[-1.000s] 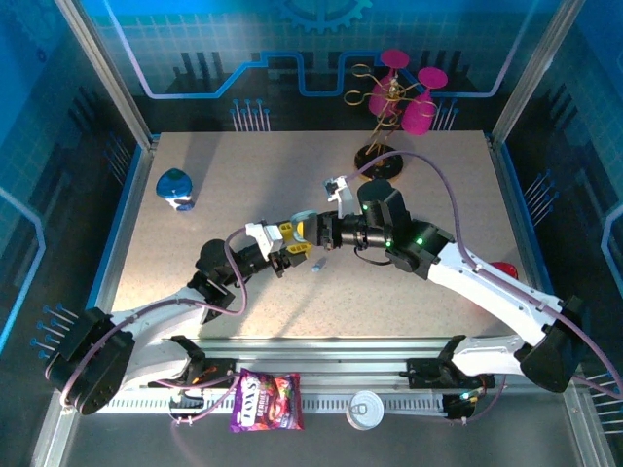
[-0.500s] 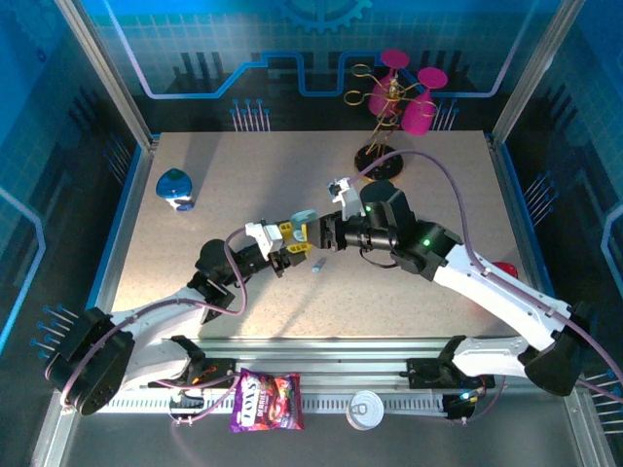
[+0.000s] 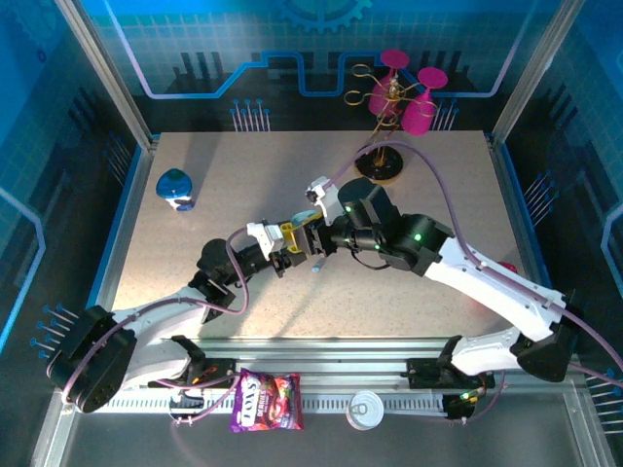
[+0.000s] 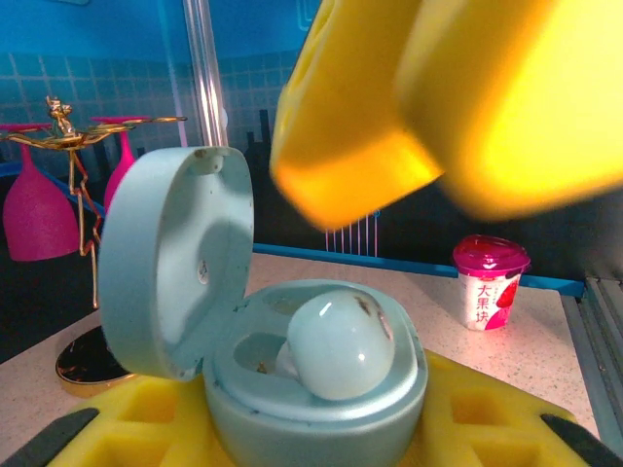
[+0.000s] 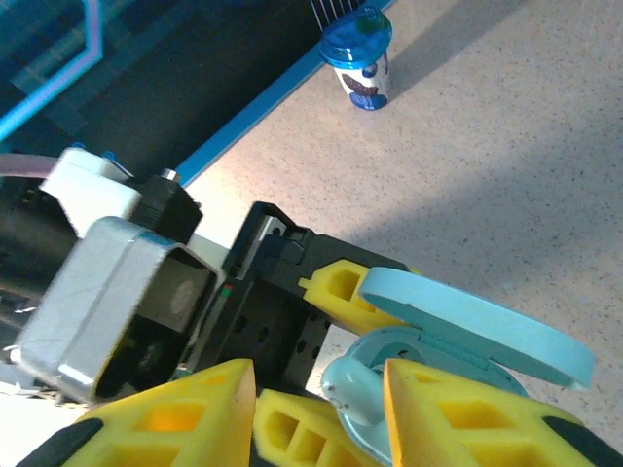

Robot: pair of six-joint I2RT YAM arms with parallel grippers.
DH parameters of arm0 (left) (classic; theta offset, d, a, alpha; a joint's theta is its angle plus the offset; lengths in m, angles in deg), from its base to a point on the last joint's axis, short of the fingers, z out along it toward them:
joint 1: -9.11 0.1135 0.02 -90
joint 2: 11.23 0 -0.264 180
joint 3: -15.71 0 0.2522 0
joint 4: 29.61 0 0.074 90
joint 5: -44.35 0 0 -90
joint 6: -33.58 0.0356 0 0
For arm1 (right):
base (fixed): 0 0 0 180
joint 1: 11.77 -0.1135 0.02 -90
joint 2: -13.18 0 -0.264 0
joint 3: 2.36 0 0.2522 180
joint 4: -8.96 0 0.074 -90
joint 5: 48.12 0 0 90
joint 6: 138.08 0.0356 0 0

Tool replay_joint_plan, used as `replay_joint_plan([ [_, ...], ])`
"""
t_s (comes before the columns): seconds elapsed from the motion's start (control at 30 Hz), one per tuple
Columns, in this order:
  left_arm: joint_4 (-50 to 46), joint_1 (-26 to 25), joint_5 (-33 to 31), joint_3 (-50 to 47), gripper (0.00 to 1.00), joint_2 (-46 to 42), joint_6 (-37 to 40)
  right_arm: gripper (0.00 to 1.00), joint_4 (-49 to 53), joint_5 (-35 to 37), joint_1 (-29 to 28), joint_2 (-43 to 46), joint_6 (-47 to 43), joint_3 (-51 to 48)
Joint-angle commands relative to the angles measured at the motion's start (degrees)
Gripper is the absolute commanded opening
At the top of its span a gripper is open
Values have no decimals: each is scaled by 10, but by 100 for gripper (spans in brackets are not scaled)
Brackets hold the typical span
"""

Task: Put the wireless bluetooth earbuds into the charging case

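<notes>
Mint earbud [image 4: 341, 345]: rounded head up, proud of its well in the open charging case [image 4: 321, 428]; stem hidden below, so long axis likely near upright. Judged featherlight, hard, glossy, slippery; pinch gently across the head. Left end effector [image 3: 290, 236] clamps the case above the counter [image 3: 438, 195]. Right end effector [image 5: 319, 379] stands parted, both fingers above the bud and clear of it.
</notes>
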Motion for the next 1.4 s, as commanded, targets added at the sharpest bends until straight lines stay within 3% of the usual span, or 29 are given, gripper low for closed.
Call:
replay_joint_plan([
  [0.0, 17, -4, -3, 15, 28, 4, 0, 38, 29, 15, -8, -11, -22, 26],
  [0.7, 9, -4, -1, 13, 28, -9, 1, 21, 54, 33, -9, -39, -16, 44],
  [1.1, 35, -4, -22, 8, 28, 0, 4, 14, 23, 33, 11, -21, 143, -8],
  [1.37, 60, -4, -37, 9, 28, 12, -6, 18, -16, 39, 16, 6, 195, -58],
])
